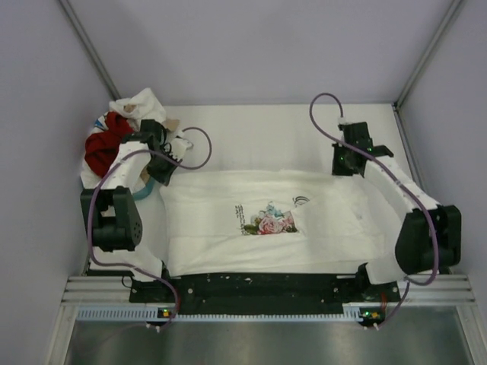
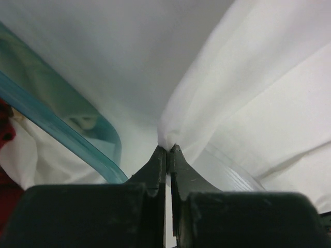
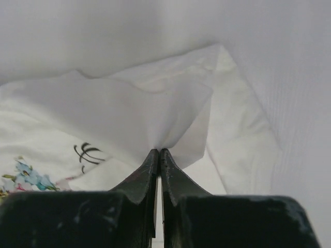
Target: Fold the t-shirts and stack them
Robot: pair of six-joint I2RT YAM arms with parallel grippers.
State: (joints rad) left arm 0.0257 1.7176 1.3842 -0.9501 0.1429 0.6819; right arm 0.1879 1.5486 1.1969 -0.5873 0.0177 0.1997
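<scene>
A white t-shirt with a pink-green floral print (image 1: 266, 219) lies spread across the middle of the table. My left gripper (image 1: 162, 171) is shut on its far left corner; in the left wrist view the jaws (image 2: 168, 150) pinch a bunch of white cloth (image 2: 217, 98). My right gripper (image 1: 346, 163) is shut on its far right corner; in the right wrist view the jaws (image 3: 159, 152) pinch a lifted white fold (image 3: 155, 111), with the print (image 3: 26, 178) at lower left. A pile of white and deep red t-shirts (image 1: 114, 133) sits at the far left.
A teal-rimmed tray (image 2: 62, 129) holds the pile of shirts just left of my left gripper. Grey walls enclose the table on the left, right and back. The black arm-mount rail (image 1: 259, 287) runs along the near edge.
</scene>
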